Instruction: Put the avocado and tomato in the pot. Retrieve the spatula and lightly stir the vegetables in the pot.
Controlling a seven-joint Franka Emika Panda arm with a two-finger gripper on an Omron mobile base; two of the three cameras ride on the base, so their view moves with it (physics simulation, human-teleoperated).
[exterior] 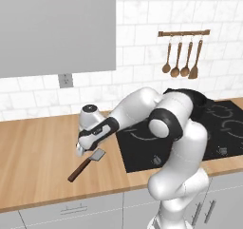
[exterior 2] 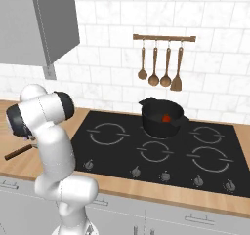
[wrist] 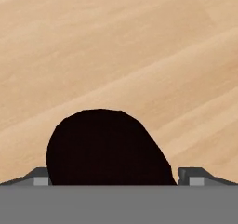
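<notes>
Hand view: avocado (wrist: 107,148) between spread tool (wrist: 114,176) tips | right base: tomato (exterior 2: 166,117) in pot (exterior 2: 161,118)

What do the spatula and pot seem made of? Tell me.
Spatula: brown handle, likely wood; flat silvery blade, likely metal. Pot: uniformly black with a dull sheen, perhaps coated metal; the rendering leaves that open.

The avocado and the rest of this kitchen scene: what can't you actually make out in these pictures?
- Avocado: hand view, lower part cut off by the bottom edge; whether the open gripper touches it is unclear.
- Spatula: right base view, blade behind the arm.
- Pot: left base view, hidden by the arm.
- Tomato: right base view, a small red spot in the pot.
</notes>
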